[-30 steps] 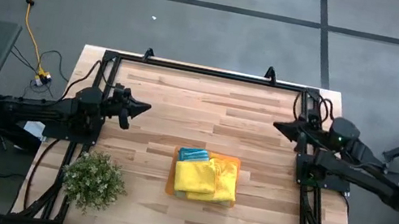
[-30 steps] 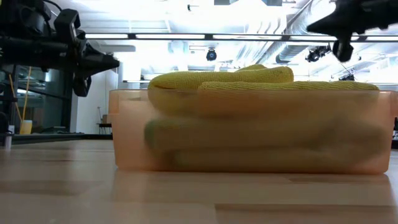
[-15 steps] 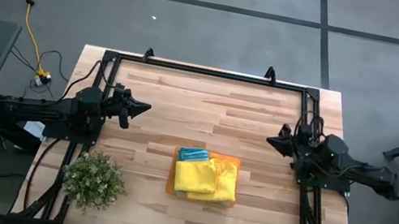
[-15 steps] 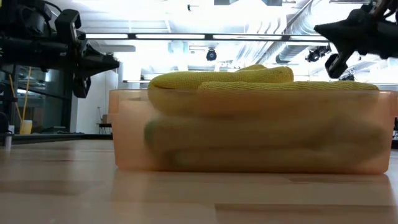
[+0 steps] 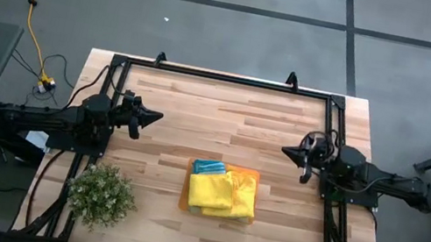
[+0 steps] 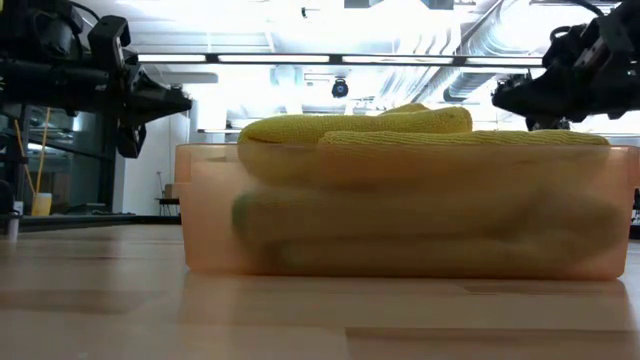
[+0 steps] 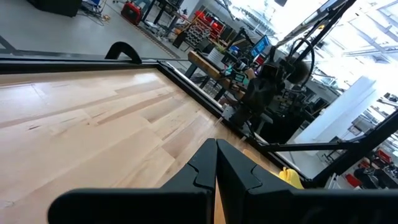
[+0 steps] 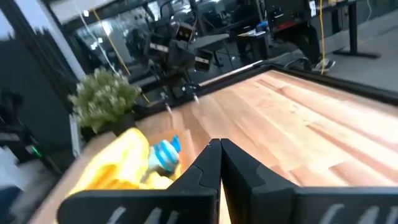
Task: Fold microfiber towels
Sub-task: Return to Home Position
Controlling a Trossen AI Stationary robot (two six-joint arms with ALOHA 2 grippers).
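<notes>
right gripper (image 5: 288, 151), pressed together, has dropped lower; left gripper (image 5: 158, 115) stays put, also pressed together.

Pale plank-wood bench (image 5: 226, 110): smooth, faint satin sheen, visible grain. Orange rectangular plastic bin (image 6: 200, 200): translucent, smooth walls. Folded yellow microfiber towels (image 6: 350, 128): matt cloth with a fine nubby pile; light blue towel (image 5: 208, 166) likewise matt cloth.

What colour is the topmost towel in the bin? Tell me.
The top towel is bright yellow, clearest in the high view.
</notes>
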